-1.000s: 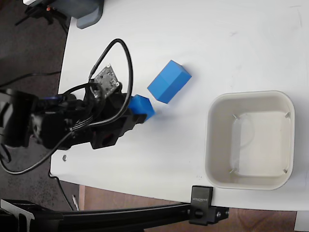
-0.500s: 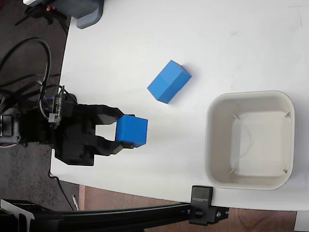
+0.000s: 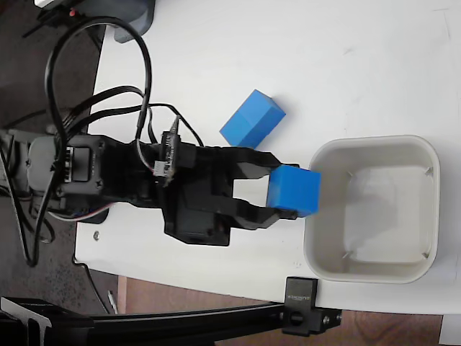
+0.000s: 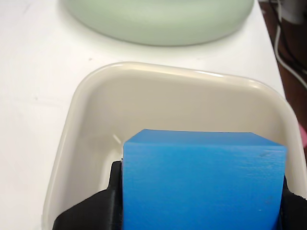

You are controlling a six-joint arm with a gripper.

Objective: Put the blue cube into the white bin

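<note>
Cube grasped, carried to bin edge; release pending.
Blue cube (image 3: pixel 293 190) is clamped betw. fingers (image 3: pixel 268 218) at white bin (image 3: pixel 372 272) rim; drop remains.

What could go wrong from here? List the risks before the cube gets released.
1. The blue cube, clamped in the pincer, sits over the near rim of the white bin, not its middle. Released now, it might hit the rim and fall onto the table.
2. Lowering here could press the pincer fingers onto that rim and push the bin.
</note>
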